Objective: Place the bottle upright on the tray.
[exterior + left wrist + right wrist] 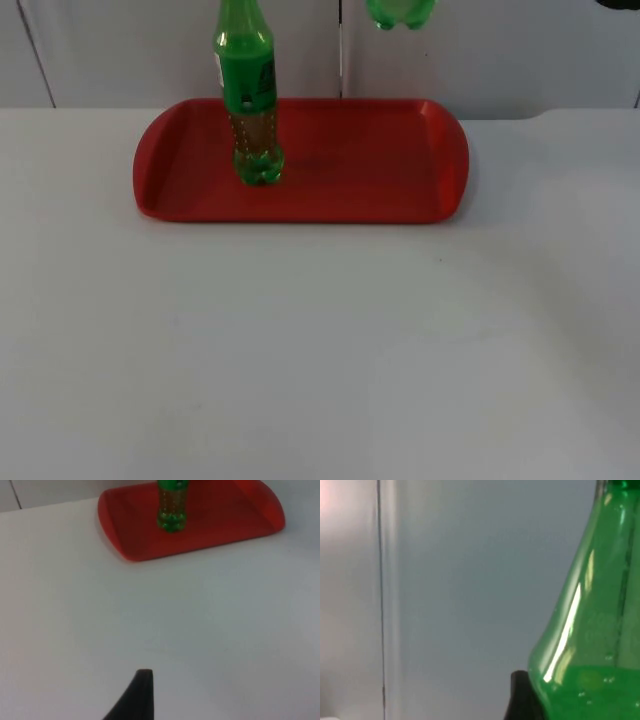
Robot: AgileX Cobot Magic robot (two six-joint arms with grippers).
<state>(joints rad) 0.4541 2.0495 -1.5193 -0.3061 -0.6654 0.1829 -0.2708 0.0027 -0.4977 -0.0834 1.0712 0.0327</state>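
You are looking at a bottle point(250, 95) of clear green plastic, glossy and smooth, catching bright highlights along its shoulder in the right wrist view point(590, 645); a green printed label is wrapping the upper body of another green bottle, and its lower part is showing a dotted, bubbly texture. This other bottle is standing on a red tray point(370, 165) that is looking like moulded plastic with a smooth, faintly shiny floor and a rounded rim. The white table top point(320, 350) is appearing matt and smooth. The grey partition wall point(500, 50) on the far side is looking flat and dull. The left gripper's fingertip point(136, 695) is showing matt black.
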